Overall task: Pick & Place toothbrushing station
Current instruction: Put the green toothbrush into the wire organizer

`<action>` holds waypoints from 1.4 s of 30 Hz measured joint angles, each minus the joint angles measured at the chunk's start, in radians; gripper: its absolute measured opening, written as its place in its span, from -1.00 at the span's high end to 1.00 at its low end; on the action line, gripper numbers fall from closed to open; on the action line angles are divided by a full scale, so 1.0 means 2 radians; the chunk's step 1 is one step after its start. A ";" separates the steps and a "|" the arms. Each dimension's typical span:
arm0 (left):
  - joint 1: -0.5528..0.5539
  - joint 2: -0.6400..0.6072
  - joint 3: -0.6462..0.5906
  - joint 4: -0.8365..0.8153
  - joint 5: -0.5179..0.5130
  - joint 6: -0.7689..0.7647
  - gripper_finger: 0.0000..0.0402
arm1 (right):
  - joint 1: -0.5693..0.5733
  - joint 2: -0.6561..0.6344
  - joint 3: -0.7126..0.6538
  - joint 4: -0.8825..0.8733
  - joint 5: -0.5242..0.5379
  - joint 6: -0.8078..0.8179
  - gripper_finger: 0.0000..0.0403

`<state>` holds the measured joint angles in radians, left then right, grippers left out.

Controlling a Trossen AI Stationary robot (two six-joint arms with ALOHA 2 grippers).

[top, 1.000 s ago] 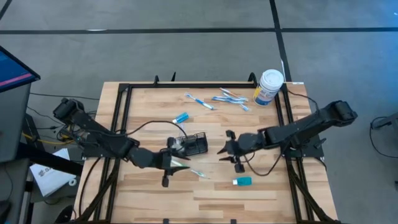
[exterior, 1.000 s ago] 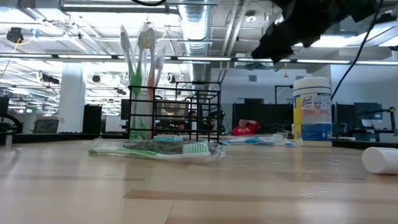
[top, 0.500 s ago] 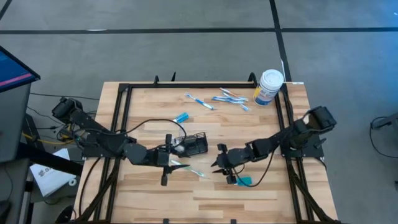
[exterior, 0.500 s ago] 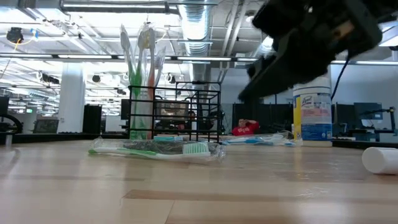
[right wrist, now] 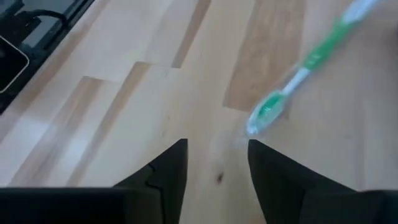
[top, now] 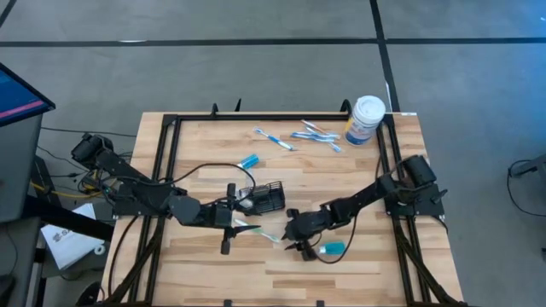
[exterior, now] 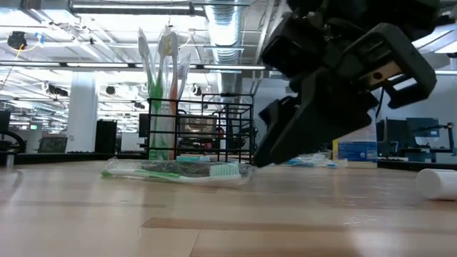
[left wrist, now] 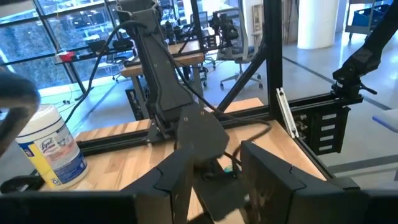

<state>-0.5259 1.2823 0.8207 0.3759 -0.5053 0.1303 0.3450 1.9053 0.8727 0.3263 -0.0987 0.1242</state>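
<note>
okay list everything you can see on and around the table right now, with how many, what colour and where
mesh holder: one, black, table centre, green-and-white toothbrushes upright in it
loose toothbrush: one, green and white, lying in front of the holder
toothbrushes: several, blue and white, scattered at the far side
wipes canister: one, white, yellow-blue label, far right corner
small tube: one, blue, behind the holder
small tube: one, teal and white, near side right
table: one, light wood, black frame
left gripper: black, by the holder
right gripper: black, open, low beside the loose toothbrush's head
</note>
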 joint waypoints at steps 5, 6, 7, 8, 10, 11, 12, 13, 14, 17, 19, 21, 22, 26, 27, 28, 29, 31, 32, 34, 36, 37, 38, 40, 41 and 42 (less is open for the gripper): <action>0.000 0.000 0.000 0.000 0.000 0.000 0.37 | 0.000 0.023 0.015 -0.008 -0.004 0.000 0.04; 0.000 0.000 0.000 0.000 0.000 0.000 0.37 | -0.001 0.024 0.019 -0.014 -0.004 0.000 0.01; 0.000 0.000 0.000 0.000 0.000 0.000 0.37 | -0.003 0.024 0.021 -0.022 -0.004 0.000 -0.01; 0.000 0.000 0.000 0.000 0.000 0.000 0.37 | -0.004 0.024 0.023 -0.029 -0.004 0.001 -0.03; 0.000 0.000 0.000 0.000 0.000 0.000 0.37 | -0.008 0.023 0.026 -0.035 -0.004 0.006 -0.06; 0.000 0.000 0.000 0.000 0.000 0.000 0.37 | -0.010 0.021 0.026 -0.036 -0.004 0.010 -0.07; 0.000 0.000 0.000 0.000 0.000 0.000 0.37 | -0.013 0.019 0.026 -0.034 -0.003 0.015 -0.08; 0.000 0.000 0.000 0.000 0.000 0.000 0.37 | -0.015 0.019 0.026 -0.032 -0.001 0.017 -0.08; 0.000 0.000 0.000 0.000 0.000 0.000 0.37 | -0.017 0.019 0.026 -0.030 0.000 0.017 -0.08; 0.000 0.000 0.000 0.000 0.000 0.000 0.37 | -0.020 0.019 0.026 -0.024 0.002 0.017 -0.06; 0.000 0.000 0.000 0.000 0.000 0.000 0.37 | -0.019 0.023 0.026 -0.016 0.002 0.017 -0.05; 0.000 0.000 0.000 0.000 0.000 0.000 0.37 | -0.019 0.024 0.026 -0.017 0.002 0.017 -0.05; 0.000 0.000 0.000 0.000 0.000 0.000 0.37 | -0.019 0.024 0.026 -0.013 0.002 0.017 -0.05; 0.000 0.000 0.000 0.000 0.000 0.000 0.37 | -0.018 0.024 0.026 -0.010 0.009 0.017 -0.03; 0.000 0.000 0.000 0.000 0.000 0.000 0.37 | -0.017 0.024 0.026 -0.005 0.010 0.017 -0.03; 0.000 0.000 0.000 0.000 0.000 0.000 0.37 | -0.017 0.024 0.026 0.000 0.010 0.017 -0.02; 0.000 0.000 0.000 0.000 0.000 0.000 0.37 | -0.016 0.024 0.026 0.003 0.010 0.017 -0.02; 0.000 0.000 0.000 0.000 0.000 0.000 0.37 | -0.016 0.024 0.026 0.002 0.010 0.017 -0.01; 0.000 0.000 0.000 0.000 0.001 0.000 0.37 | -0.016 0.024 0.026 0.002 0.010 0.017 0.00; 0.000 0.000 0.000 0.000 0.001 0.000 0.37 | -0.016 0.024 0.026 0.003 0.010 0.017 0.01; 0.000 0.000 0.000 0.000 0.001 0.000 0.37 | -0.016 0.024 0.026 0.002 0.010 0.017 0.03; 0.000 0.000 0.000 0.000 0.001 0.000 0.37 | -0.016 0.025 0.026 0.002 0.010 0.017 0.04; 0.000 0.000 0.000 0.000 0.001 0.000 0.37 | -0.016 0.031 0.027 0.008 0.010 0.017 0.04; 0.000 0.000 0.000 0.000 0.001 0.000 0.37 | -0.016 0.043 0.029 0.009 0.011 0.017 0.06; 0.000 0.000 0.000 0.000 0.001 0.000 0.37 | -0.016 0.049 0.034 0.009 0.010 0.017 0.06; 0.000 0.000 0.000 0.000 0.001 0.000 0.37 | -0.016 0.059 0.043 0.014 0.009 0.017 0.07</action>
<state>-0.5259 1.2827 0.8207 0.3759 -0.5041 0.1303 0.3124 2.0229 0.9592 0.3550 -0.0810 0.1587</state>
